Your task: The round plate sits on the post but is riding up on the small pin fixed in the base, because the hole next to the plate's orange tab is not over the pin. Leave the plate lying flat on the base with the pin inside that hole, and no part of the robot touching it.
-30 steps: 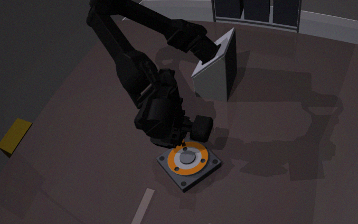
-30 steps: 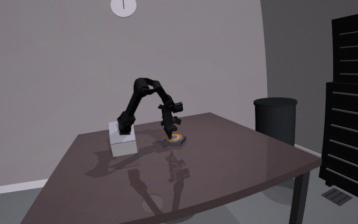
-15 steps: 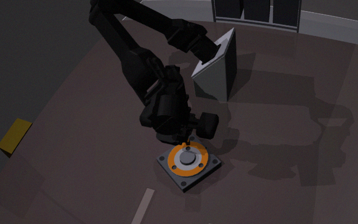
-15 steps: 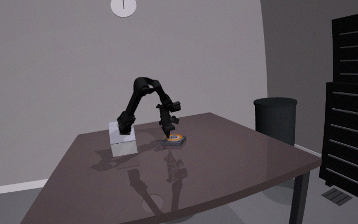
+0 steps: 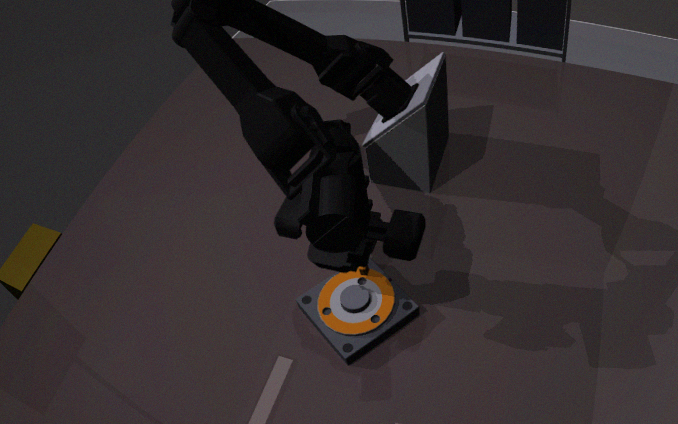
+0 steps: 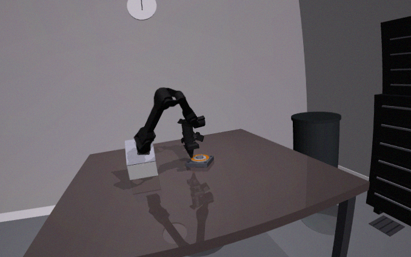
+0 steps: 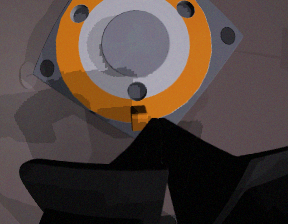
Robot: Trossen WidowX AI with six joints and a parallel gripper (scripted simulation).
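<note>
The round plate (image 5: 355, 303) is orange with a pale grey inner ring, and its small tab (image 5: 360, 271) is orange too. The post (image 5: 355, 297) at its centre is mid grey. The square base (image 5: 356, 337) is dark grey with darker holes at its corners. The arm (image 5: 278, 121) and its gripper (image 7: 157, 132) are black. The desk (image 6: 264, 178) is dark brown and glossy. The pedestal block (image 6: 140, 165) is light grey. A yellow block (image 5: 28, 258) lies beyond the desk's left edge.
</note>
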